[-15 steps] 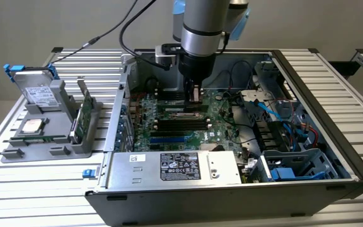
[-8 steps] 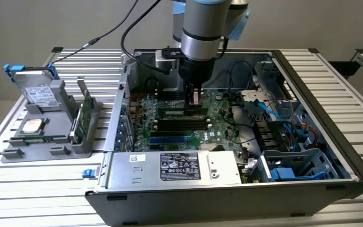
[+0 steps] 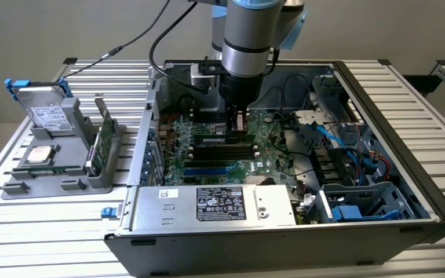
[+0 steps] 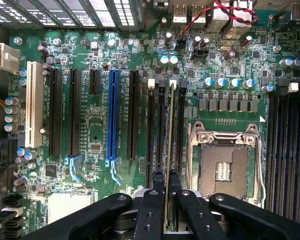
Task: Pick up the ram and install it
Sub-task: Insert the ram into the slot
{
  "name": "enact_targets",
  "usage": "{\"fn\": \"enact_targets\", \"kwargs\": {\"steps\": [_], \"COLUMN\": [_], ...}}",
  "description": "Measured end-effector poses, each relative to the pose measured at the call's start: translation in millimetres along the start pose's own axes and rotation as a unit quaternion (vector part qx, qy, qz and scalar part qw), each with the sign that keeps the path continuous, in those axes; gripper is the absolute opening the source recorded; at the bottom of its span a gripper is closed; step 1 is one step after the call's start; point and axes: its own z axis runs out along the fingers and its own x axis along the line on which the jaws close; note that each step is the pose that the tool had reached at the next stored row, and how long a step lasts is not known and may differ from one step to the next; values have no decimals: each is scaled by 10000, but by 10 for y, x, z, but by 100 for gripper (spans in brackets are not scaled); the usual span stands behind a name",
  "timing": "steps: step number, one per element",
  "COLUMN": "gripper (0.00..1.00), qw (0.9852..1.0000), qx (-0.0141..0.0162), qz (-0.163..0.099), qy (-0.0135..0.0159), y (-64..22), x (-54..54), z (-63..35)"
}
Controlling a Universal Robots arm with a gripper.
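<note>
The ram [image 4: 169,125] is a thin green stick seen edge-on, standing in line with one of the long black slots [image 4: 151,130] on the motherboard [image 4: 90,130]. My gripper [image 4: 167,186] is shut on it, one black finger on each side of its near end. In the exterior view the gripper [image 3: 239,123] reaches straight down into the open computer case [image 3: 385,116]. There the ram [image 3: 221,138] lies along the slot row just under the fingers. I cannot tell whether it is seated in the slot or just above it.
A grey holder [image 3: 21,188] outside the case on the exterior view's left carries a hard drive [image 3: 46,113], a silver processor chip [image 3: 41,153] and a green expansion card [image 3: 104,139]. The power supply [image 3: 215,205] fills the case's front left. Blue and red cables [image 3: 327,130] run on the exterior view's right. The processor socket [image 4: 225,165] lies beside the slots.
</note>
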Motion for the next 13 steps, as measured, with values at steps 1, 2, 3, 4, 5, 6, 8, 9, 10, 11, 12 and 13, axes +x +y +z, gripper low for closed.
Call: {"fn": "enact_targets", "kwargs": {"steps": [1,2,3,4,5,6,8,9,10,11,12,13], "gripper": [15,15,15,15,15,15,15,15,15,15,15,15], "qw": [10000,10000,10000,10000,10000,10000,10000,10000,10000,10000,10000,10000], "qx": [1,2,3,6,8,11,13,14,14,14,14,14], "qz": [0,0,0,0,1,0,0,0,0,0,-1,-6], "qy": [-1,-3,-1,-1,-1,-1,-1,0,1,3,9,18], "y": [0,-1,-1,-1,0,0,-1,-1,0,0,-1,-1], "x": [-1,-1,0,2,6,10,21,26,31,34,35,36], "z": [4,8,10,14,16,18,22,23,23,25,27,28]}}
